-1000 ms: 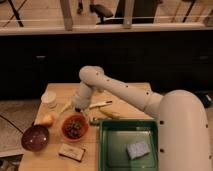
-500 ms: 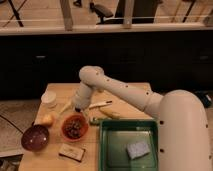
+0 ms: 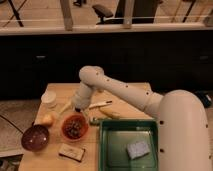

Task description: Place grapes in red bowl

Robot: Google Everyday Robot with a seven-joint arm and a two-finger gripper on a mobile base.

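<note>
The red bowl sits on the wooden table, left of centre. The dark grapes lie inside it. My gripper hangs just above the bowl's far rim, at the end of the white arm that reaches in from the right. The gripper is apart from the grapes.
A maroon bowl stands at the front left, with a pale pear-like fruit behind it and a white cup further back. A green tray with a blue-grey sponge is at the right. A small packet lies in front of the red bowl. Utensils lie mid-table.
</note>
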